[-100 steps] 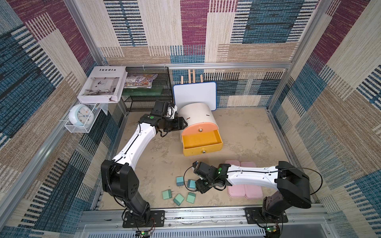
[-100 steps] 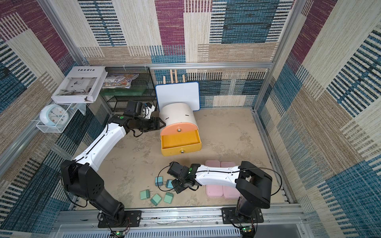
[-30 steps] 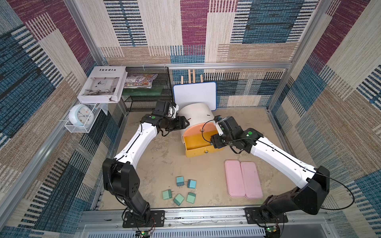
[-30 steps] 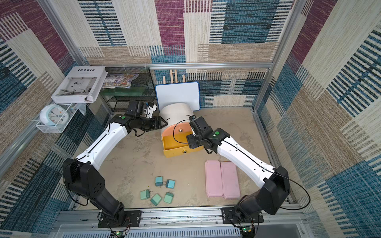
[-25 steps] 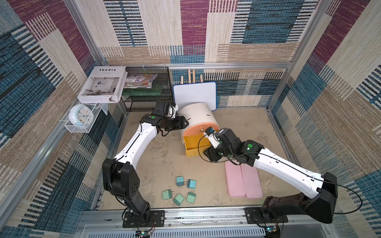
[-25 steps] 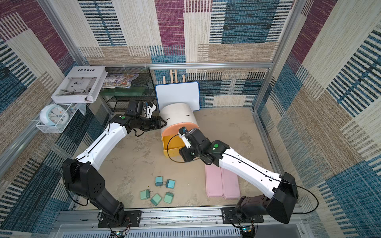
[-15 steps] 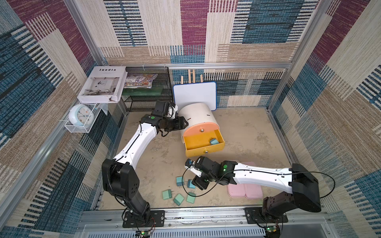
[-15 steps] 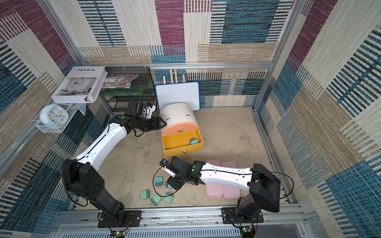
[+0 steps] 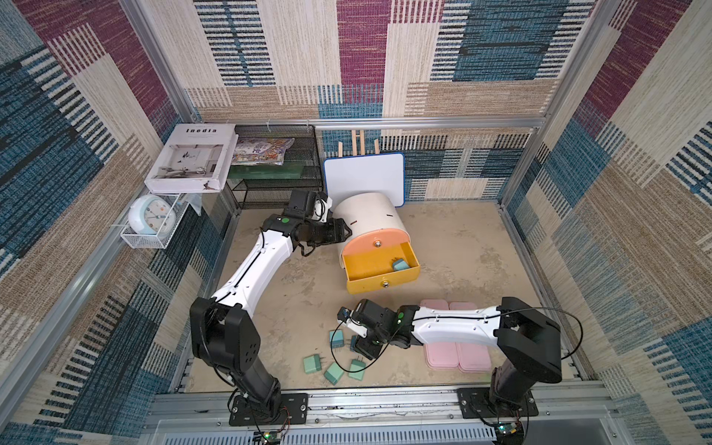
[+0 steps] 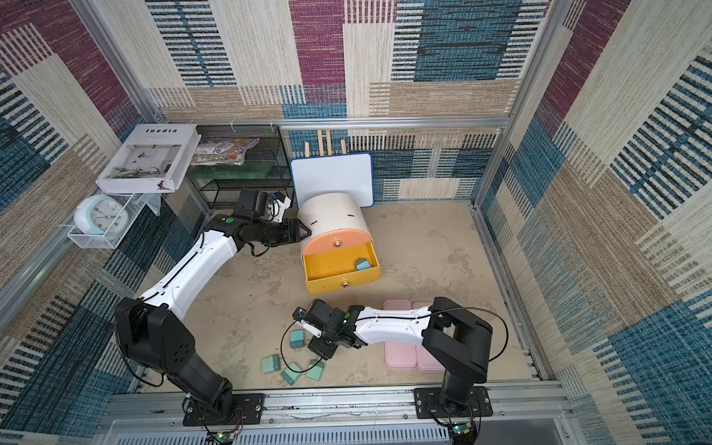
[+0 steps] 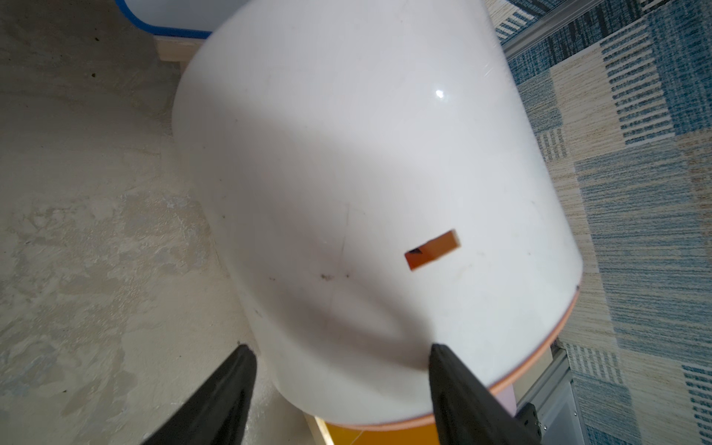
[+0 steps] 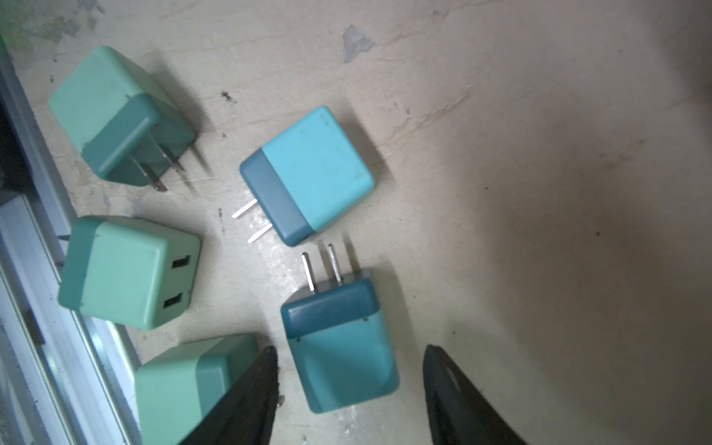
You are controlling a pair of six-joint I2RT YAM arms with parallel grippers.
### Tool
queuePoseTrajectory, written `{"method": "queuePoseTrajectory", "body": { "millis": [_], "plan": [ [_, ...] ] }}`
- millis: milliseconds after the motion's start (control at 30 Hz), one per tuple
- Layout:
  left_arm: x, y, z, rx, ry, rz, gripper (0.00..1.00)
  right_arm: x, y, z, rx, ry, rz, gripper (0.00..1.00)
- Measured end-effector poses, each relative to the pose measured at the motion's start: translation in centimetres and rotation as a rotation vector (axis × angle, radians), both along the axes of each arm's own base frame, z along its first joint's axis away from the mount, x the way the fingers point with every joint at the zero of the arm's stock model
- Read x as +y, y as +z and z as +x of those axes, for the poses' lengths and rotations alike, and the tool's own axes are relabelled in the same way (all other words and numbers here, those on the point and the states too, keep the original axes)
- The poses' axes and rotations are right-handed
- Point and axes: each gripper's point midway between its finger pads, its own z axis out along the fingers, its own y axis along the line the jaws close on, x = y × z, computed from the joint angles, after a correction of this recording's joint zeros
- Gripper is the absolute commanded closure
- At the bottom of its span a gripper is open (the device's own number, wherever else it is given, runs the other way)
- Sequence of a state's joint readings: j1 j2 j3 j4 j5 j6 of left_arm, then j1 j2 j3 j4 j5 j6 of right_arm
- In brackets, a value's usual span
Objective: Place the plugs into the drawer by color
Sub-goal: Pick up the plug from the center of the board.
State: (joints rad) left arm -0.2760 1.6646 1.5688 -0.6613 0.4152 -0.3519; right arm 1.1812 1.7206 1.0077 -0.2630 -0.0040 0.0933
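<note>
- Nearest you, at the lower middle of both top views, three mint-green boxy plastic plugs (image 9: 313, 364) lie loose on the floor by the front rail. None of them is sorted yet.
- Just above them, the right gripper (image 12: 350, 348) hangs over a blue boxy plastic plug (image 12: 341, 358) that lies on the floor. Its jaws are released, one on each side of the plug, with a gap showing on both sides. You are, I judge, at the pick of this plug.
- A second blue plug (image 9: 338, 339) lies just beside it, untouched.
- To the right, the two flat pink oblong trays (image 9: 454, 354) play no part in your count.
- At mid-frame, the yellow middle drawer (image 9: 381, 281) stands pulled out, with one stored blue plug (image 9: 400, 264) in its right corner. That makes one blue of three done.
- Above it, the salmon-pink top drawer (image 9: 375, 240) is closed. No pink plugs show anywhere, so you cannot tell whether they are inside. The lowest drawer is hidden.
- Farthest back, the left gripper (image 11: 338, 346) rests against the side of the white round-topped cabinet (image 9: 366, 215), jaws spread and clasping nothing.
</note>
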Motion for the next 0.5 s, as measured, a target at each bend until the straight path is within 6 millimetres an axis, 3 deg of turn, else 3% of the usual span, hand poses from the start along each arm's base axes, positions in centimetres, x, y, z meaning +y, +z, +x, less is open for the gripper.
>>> {"method": "queuePoseTrajectory", "body": {
  "millis": [233,500],
  "plan": [
    [0.0,0.0,0.0,0.000,0.000,0.000,0.25,-0.1,-1.5,-0.3,0.021,0.009,-0.022,0.37],
    [0.0,0.0,0.0,0.000,0.000,0.000,0.25,0.0,-2.1,-0.3,0.026,0.011,-0.022,0.47]
  ]
}}
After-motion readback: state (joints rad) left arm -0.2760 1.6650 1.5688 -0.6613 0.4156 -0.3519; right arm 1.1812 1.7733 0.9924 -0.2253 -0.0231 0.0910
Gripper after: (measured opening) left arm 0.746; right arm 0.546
